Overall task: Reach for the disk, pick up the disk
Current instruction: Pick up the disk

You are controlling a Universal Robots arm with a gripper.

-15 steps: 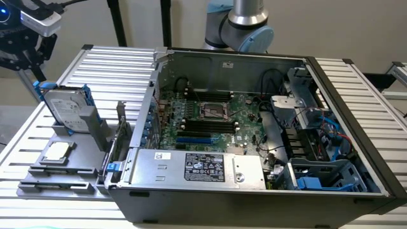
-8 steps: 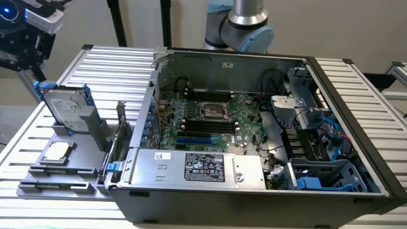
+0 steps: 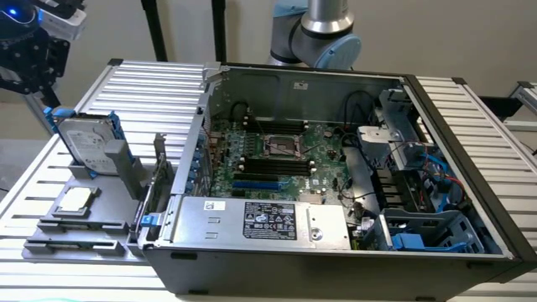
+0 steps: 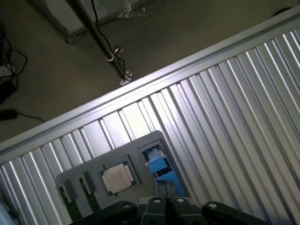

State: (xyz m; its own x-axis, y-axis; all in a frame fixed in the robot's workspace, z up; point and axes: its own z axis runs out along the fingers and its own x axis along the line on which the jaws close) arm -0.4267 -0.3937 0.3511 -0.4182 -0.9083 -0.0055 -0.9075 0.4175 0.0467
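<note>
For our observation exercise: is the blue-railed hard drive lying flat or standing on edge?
On edge: the disk stands, slightly tilted, in the grey holder.

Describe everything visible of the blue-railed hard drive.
The flat silver-grey metal hard drive stands on edge, leaning slightly, in a slot of the grey plastic holder, at the exterior view's left of the open computer case. A white printed label sits on its facing side; blue plastic rails frame its edges. The black gripper hangs close above its top; contact cannot be told.
</note>
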